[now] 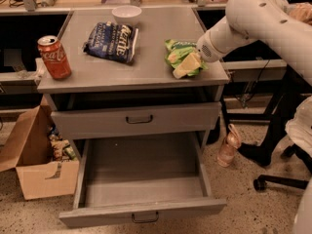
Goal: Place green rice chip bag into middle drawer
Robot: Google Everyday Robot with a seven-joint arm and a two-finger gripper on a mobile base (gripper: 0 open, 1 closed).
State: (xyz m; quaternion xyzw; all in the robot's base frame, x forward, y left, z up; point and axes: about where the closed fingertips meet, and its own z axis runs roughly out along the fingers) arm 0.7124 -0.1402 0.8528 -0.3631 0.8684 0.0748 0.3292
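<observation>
The green rice chip bag lies crumpled on the right side of the grey cabinet top. My gripper comes in from the right on a white arm and rests over the bag's right front part, touching it. The middle drawer is pulled fully open below, its plain grey inside bare. The drawer above it is partly open.
A dark blue chip bag, a red cola can and a white bowl also sit on the cabinet top. An open cardboard box stands on the floor at the left. A pink bottle and a chair base are at the right.
</observation>
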